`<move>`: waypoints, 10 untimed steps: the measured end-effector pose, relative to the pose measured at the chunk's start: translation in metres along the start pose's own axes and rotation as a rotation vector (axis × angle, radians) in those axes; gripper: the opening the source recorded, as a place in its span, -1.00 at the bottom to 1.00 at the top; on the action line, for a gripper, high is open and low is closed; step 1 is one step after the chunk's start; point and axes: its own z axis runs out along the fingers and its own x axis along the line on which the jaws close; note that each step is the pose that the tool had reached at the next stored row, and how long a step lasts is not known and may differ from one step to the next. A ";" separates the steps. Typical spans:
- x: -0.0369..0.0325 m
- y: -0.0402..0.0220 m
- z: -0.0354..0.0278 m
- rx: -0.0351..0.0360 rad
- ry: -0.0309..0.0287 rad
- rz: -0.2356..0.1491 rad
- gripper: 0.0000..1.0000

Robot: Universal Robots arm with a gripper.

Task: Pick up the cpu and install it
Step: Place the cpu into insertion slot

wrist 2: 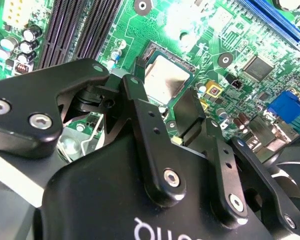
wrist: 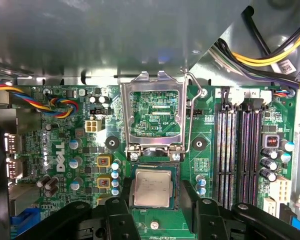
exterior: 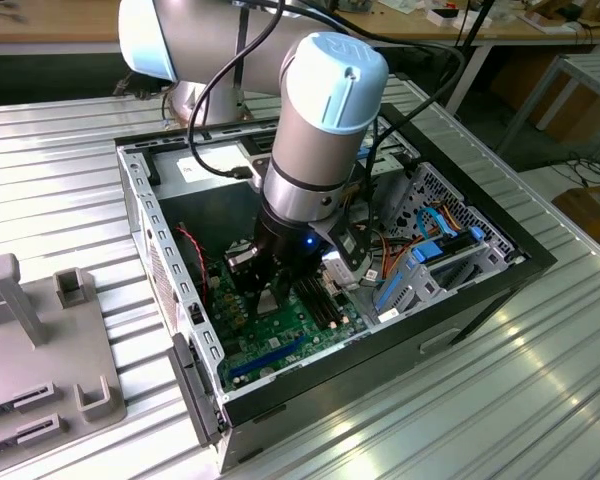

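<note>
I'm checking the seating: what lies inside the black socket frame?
The cpu sits inside the socket frame, silver top up, between the fingers of the open gripper. Whatever is beneath the chip is covered.

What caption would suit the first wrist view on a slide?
Open pincer straddling the small silver-grey square cpu on the green motherboard.

Exterior view angled down on open case, both wrist views close over motherboard, sharing cpu
</note>
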 end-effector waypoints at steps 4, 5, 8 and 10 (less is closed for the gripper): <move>0.0000 -0.0009 0.0029 -0.0010 0.0000 -0.002 0.02; 0.0000 -0.0016 0.0032 -0.0010 -0.0001 -0.003 0.02; 0.0013 -0.0052 0.0037 -0.0011 -0.0001 -0.004 0.02; 0.0025 -0.0065 0.0044 -0.0015 -0.0002 -0.005 0.02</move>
